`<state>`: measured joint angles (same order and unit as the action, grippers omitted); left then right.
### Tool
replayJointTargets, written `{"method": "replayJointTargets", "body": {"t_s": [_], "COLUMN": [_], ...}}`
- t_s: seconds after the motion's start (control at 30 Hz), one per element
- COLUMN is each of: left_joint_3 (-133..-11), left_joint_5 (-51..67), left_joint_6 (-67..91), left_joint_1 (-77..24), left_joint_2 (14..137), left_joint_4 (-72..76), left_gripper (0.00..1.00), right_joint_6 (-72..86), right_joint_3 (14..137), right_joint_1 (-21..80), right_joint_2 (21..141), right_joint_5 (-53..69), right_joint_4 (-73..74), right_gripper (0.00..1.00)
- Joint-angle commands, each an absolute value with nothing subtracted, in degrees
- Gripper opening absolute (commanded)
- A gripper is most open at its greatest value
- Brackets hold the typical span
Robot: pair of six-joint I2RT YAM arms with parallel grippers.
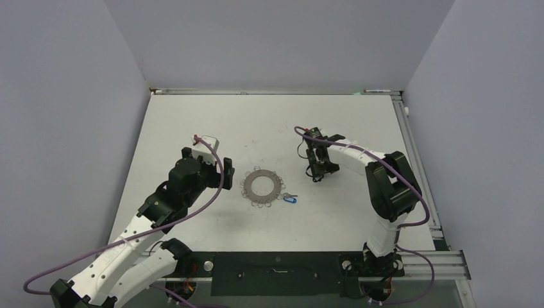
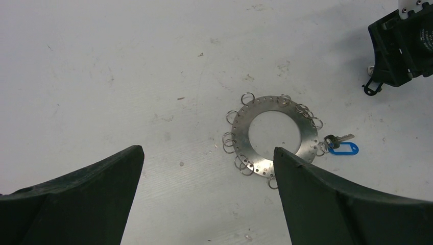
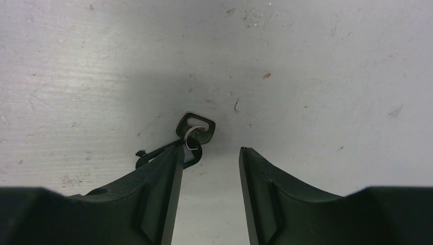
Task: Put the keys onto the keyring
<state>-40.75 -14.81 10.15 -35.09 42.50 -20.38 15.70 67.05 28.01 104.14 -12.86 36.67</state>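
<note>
Top view: the left gripper (image 1: 204, 146) is too small to read, with the keyring (image 1: 262, 185) near its tip. Left wrist: the jaws are spread wide. One finger cuts off the keyring's near rim, and the blue key (image 2: 343, 149) lies just beyond. Right wrist: the right gripper (image 3: 209, 150) is parted over bare table, with the dark key (image 3: 196, 126) at one fingertip, half hidden.

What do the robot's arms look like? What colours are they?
The left arm and the right arm are both white, with chunky black joints. A purple cable loops along each one. Each arm ends in two dark, wedge-shaped fingers that narrow towards the tip.
</note>
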Motion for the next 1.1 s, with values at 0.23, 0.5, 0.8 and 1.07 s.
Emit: {"method": "replayJointTargets", "body": {"t_s": [0.23,0.5,0.8,1.07], "left_joint_3": [-40.8,-40.6,-40.8,-41.2], "left_joint_5": [-17.0,-16.3,-15.5,-14.3], "left_joint_6": [9.0,9.1,9.1,9.3], "left_joint_1": [-34.5,-34.5,-34.5,-34.5], "left_joint_2": [42.8,42.7,43.2,43.4], "left_joint_4": [-18.0,-17.8,-18.0,-18.4], "left_gripper": [0.96,0.96,0.98,1.0], "right_joint_6": [14.8,16.0,14.2,14.3], "right_joint_3": [67.2,65.5,63.9,64.8], "right_joint_1": [29.7,31.4,30.9,30.9], "right_joint_2": [101.6,98.2,97.9,99.9], "right_joint_5": [-12.8,-14.3,-12.9,-9.8], "right_joint_4": [35.9,36.8,34.6,33.1], "right_gripper": [0.44,0.41,0.36,0.34]}}
